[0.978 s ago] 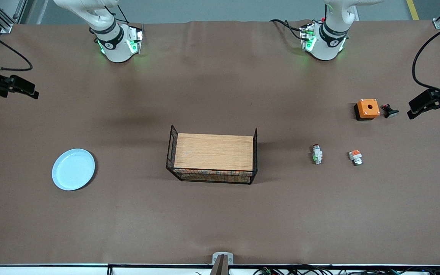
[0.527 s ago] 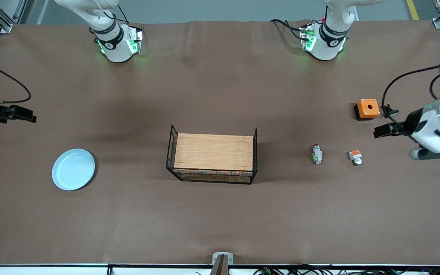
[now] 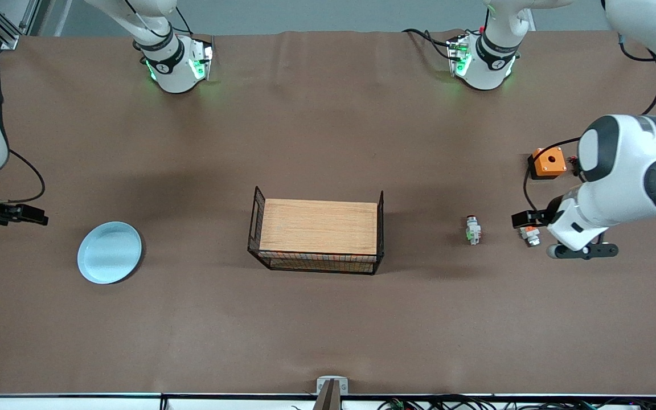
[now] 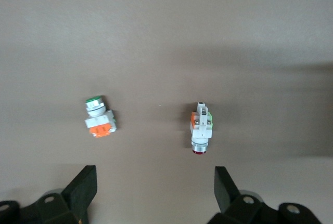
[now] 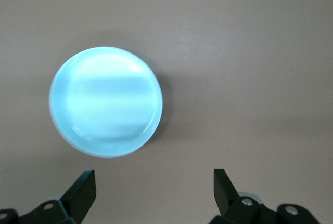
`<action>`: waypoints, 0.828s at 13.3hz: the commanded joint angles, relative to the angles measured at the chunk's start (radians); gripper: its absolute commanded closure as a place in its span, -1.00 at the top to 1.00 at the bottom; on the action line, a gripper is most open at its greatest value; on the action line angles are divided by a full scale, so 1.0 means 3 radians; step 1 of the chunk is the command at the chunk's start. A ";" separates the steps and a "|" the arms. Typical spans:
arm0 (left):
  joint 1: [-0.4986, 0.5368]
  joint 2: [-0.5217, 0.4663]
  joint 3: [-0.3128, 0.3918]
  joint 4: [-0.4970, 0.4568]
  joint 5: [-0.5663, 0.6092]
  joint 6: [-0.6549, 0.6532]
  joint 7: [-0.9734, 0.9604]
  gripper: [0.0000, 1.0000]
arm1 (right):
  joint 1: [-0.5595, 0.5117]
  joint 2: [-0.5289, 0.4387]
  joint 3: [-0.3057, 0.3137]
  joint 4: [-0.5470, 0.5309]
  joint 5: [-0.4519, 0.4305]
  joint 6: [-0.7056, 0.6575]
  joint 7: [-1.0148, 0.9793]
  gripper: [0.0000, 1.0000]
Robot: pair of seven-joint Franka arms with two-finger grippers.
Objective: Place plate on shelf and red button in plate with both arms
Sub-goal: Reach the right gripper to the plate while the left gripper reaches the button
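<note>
The pale blue plate (image 3: pixel 110 252) lies on the table toward the right arm's end; it also shows in the right wrist view (image 5: pixel 105 102). My right gripper (image 3: pixel 25 215) hangs open and empty beside the plate, apart from it, its fingertips (image 5: pixel 83 185) clear of the rim. The red button (image 3: pixel 473 230) lies on its side toward the left arm's end; it also shows in the left wrist view (image 4: pixel 201 129). My left gripper (image 3: pixel 526 218) is open and empty, up over the white piece with an orange-red block (image 3: pixel 529 234), beside the button.
A black wire basket with a wooden top (image 3: pixel 318 230) stands mid-table. An orange square box with a hole (image 3: pixel 548 162) sits farther from the front camera than the white-and-orange piece (image 4: pixel 100 118), partly covered by the left arm.
Both arms have swung in over the table. The left gripper came from beside the orange box to over the white-and-orange piece. The right gripper moved down beside the plate.
</note>
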 commanded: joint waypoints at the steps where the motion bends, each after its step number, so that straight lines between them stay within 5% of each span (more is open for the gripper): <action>1: -0.0010 0.0058 -0.0058 -0.0117 -0.0210 0.0216 0.0008 0.99 | -0.0086 0.0135 0.0055 -0.0342 -0.0027 0.0697 -0.0083 1.00; 11: -0.0127 0.0395 -0.0165 -0.0362 -0.0257 0.0768 -0.0150 0.99 | -0.0101 0.0907 0.0193 -0.0195 0.0147 0.1349 -0.0134 1.00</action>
